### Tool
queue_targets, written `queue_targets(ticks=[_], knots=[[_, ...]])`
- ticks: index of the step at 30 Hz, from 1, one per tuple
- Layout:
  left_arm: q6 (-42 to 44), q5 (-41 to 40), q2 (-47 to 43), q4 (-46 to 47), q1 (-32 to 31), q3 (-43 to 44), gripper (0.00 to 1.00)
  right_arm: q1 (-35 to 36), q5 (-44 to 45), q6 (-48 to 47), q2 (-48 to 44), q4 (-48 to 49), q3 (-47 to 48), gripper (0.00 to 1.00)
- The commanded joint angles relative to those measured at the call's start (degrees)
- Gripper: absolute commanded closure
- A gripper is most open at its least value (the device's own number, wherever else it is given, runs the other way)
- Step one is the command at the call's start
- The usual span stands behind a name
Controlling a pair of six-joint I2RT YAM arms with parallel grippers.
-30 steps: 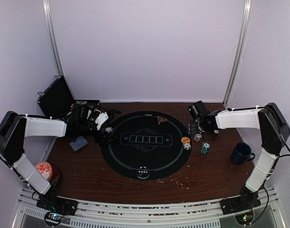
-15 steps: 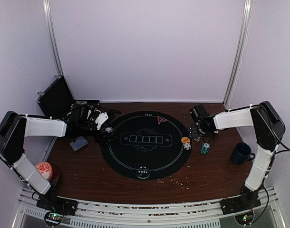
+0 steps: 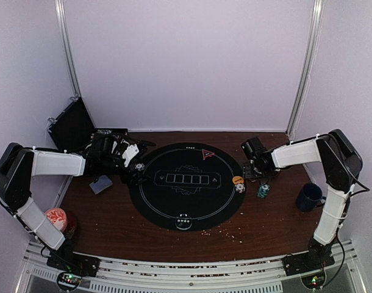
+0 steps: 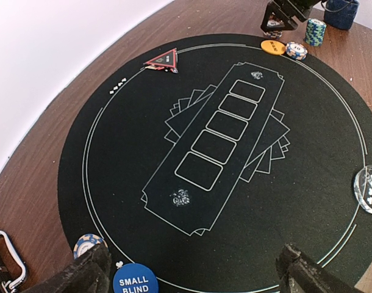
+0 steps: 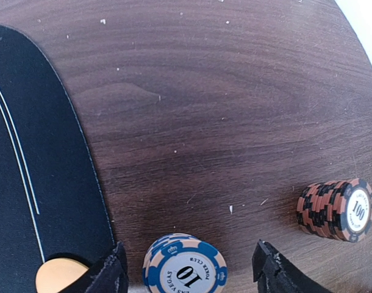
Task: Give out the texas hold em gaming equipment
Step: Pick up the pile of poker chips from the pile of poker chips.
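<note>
In the right wrist view my right gripper (image 5: 192, 271) stands open astride a blue-and-white chip stack marked 10 (image 5: 185, 265). Its left finger is close to the stack and its right finger stands well apart. A red-and-black chip stack (image 5: 335, 209) stands upright to the right, and the orange button (image 5: 61, 276) sits by the mat edge. From above, the right gripper (image 3: 254, 173) is just right of the mat (image 3: 186, 210), hiding that stack. My left gripper (image 4: 195, 278) is open over the mat's left edge, above the blue small-blind button (image 4: 136, 279) and a blue-white chip (image 4: 88, 243).
A red triangle marker (image 3: 206, 154) lies at the mat's far edge. A white chip (image 3: 239, 187), a teal stack (image 3: 263, 190) and a dark blue mug (image 3: 309, 196) sit right. Cards (image 3: 101, 184), a red-topped can (image 3: 58, 218) and a black case (image 3: 70, 125) are left. A clear disc (image 3: 183, 221) sits near.
My right gripper has come down and slightly left over the chip stack beside the mat, and its jaws have narrowed a little. The left arm has not moved.
</note>
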Motion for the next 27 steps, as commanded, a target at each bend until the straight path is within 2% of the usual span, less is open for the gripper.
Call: queue_targets(ticks=[1, 18, 27], knots=[[0.1, 0.8, 0.7, 2.9, 0.1, 0.1, 0.02, -0.4, -0.2, 0.3, 0.9, 0.7, -0.4, 0.31], [0.0, 0.7, 0.6, 2.9, 0.1, 0.1, 0.02, -0.5, -0.6, 0.3, 1.3, 0.7, -0.4, 0.47], [0.1, 0.7, 0.6, 3.0, 0.1, 0.0, 0.02, -0.5, -0.8, 0.4, 1.1, 0.8, -0.6, 0.52]])
